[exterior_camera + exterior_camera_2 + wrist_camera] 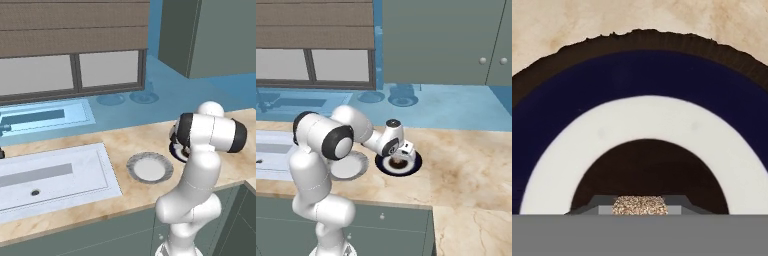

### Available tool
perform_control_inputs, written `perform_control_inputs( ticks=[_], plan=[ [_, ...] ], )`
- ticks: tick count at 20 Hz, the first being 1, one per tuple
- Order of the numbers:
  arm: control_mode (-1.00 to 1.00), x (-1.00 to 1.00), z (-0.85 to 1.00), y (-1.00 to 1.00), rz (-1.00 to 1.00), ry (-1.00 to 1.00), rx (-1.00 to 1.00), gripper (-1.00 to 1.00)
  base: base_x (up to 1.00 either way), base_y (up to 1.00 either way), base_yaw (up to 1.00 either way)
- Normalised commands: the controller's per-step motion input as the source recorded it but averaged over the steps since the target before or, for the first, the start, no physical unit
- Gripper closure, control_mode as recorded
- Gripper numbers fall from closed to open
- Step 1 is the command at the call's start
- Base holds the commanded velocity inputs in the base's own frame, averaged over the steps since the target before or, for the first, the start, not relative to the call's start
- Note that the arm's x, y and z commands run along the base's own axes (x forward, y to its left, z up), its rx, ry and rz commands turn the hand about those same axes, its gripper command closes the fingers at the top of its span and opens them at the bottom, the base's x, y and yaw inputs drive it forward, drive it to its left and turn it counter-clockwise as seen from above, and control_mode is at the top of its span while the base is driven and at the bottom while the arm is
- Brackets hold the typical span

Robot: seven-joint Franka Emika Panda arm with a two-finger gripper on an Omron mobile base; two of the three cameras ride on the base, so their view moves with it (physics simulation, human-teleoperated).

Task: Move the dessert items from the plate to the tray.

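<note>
Fingers [602, 207] tight on a speckled tan piece [639, 205], seemingly low over dark-rimmed dish [637, 75] centre, bare counter [562, 25] around

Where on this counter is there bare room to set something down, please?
Widest: the counter right of the dark-rimmed dish. Narrower: the strip between the sink and the grey-rimmed plate. Crowded: over the dark-rimmed dish, where the claw grips a speckled piece.
</note>
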Motion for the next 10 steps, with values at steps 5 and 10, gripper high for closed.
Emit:
perform_control_inputs(
  ticks=[5,10],
  plan=[
    [-1.00,-0.16,0.33,0.15,0.00,0.00,0.00,1.00,0.00,0.00,0.00],
    [-1.00,-0.40,0.31,0.13,0.00,0.00,0.00,1.00,0.00,0.00,0.00]
  ],
)
